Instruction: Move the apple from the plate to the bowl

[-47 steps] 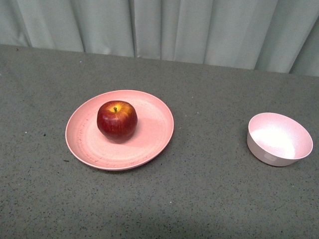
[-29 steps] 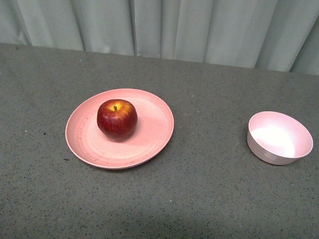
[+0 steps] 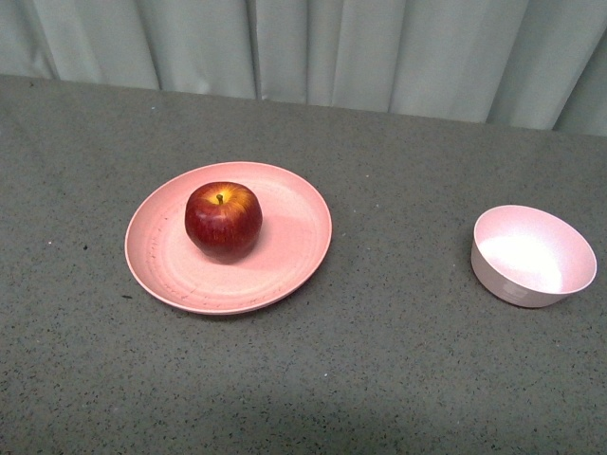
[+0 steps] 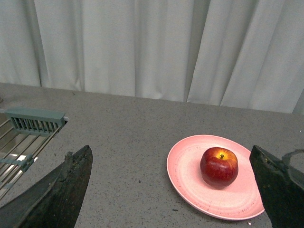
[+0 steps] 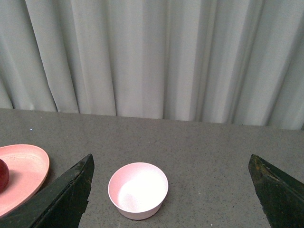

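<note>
Left gripper (image 4: pixel 170 151): jaws spread wide, both dark fingers (image 4: pixel 57 190) clear of all objects, nothing held. Right gripper (image 5: pixel 171 157): jaws likewise spread wide, nothing between them. Neither arm appears in the front view. The near part of the grey speckled tabletop (image 3: pixel 379 389) is bare. Further in, toward the left edge, the plate (image 3: pixel 294 242) lies flat, roughly midway between the near and far edges. The apple (image 3: pixel 223 218) stands upright on the plate, stem up, slightly off-centre toward the plate's left and far rim, touching only the plate surface. The bowl (image 3: pixel 503 284) stands upright toward the right edge, at about the same depth as the plate and well apart from it; its whitish inside holds nothing. A grey wire rack (image 4: pixel 28 133) sits at the left edge of the tabletop, well apart from the plate. Along the far edge hangs a pale pleated curtain (image 3: pixel 332 47).
</note>
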Robot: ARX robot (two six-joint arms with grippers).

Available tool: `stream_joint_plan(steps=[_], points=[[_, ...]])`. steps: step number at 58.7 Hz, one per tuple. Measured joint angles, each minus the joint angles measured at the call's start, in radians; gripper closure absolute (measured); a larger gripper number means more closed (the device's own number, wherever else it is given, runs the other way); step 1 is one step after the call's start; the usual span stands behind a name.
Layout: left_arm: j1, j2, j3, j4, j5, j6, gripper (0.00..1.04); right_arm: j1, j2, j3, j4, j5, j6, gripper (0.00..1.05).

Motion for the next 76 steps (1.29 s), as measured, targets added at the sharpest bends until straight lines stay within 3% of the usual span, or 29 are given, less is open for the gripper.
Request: stream_joint_plan(steps=[62, 65, 69, 76], points=[[0.000, 0.000, 0.000, 0.000, 0.000, 0.000, 0.07, 0.000, 0.000, 0.000, 0.000, 0.000, 0.000, 0.09], [0.000, 0.000, 0.000, 0.000, 0.000, 0.000, 0.07, 0.018, 0.008, 0.000, 0.001, 0.065, -0.024, 0.09], [0.000, 0.000, 0.000, 0.000, -0.001, 0.000, 0.07, 0.055, 0.075, 0.001, 0.047, 0.171, -0.096, 0.09], [0.000, 0.000, 0.000, 0.000, 0.000, 0.000, 0.07, 0.025, 0.432, 0.066, 0.277, 0.078, -0.157, 0.09]])
